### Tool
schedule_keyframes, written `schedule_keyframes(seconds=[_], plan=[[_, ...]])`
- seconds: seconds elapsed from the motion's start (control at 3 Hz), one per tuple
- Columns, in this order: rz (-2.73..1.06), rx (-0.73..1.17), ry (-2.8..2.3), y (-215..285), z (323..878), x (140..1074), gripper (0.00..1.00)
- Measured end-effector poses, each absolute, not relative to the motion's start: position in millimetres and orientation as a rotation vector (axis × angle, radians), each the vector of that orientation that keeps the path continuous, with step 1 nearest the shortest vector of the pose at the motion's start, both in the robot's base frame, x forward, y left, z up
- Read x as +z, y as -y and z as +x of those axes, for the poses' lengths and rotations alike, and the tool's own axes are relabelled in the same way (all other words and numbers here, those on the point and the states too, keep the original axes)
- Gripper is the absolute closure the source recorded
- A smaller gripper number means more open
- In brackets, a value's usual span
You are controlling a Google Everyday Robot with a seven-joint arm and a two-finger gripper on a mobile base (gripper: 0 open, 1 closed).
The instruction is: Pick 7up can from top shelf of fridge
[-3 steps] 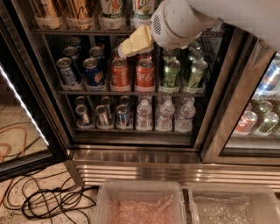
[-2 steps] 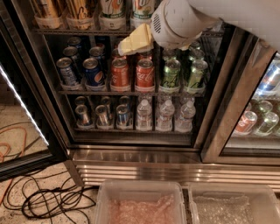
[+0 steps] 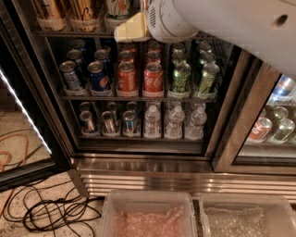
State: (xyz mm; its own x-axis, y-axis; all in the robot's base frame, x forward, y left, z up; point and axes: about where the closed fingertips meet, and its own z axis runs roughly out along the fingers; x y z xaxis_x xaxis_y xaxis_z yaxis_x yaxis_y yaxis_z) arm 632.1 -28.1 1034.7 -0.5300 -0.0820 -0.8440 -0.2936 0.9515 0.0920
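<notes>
The 7up can [image 3: 118,7] stands steadied in a cup holder [image 3: 109,23] on the fridge's [image 3: 138,164] top shelf [image 3: 69,33]. The gripper [image 3: 121,31] hovers just beside its base, presumably lining up; it is open and holds nothing yet.

Arm: a thick white arm [image 3: 240,28] reaches leftward, passing in front of the right end of the top shelf [image 3: 64,33].
Wrist: a rounded white wrist [image 3: 169,21] with a small slotted grille on its left face sits in front of the top shelf's middle, at rack height.
Gripper: the cream-coloured gripper [image 3: 125,31] juts leftward from the wrist, its tip level with the top shelf's front edge, just left of the shelf's middle.
</notes>
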Motion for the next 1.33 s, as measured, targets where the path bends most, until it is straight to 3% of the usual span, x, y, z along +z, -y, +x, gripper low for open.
schedule_keyframes(seconds=[0.67, 1.33], plan=[[-0.173, 0.283, -1.978, 17.9, 658.2, 1069.7, 0.22], [-0.126, 0.233, -1.915, 22.4, 673.4, 1078.9, 0.19]])
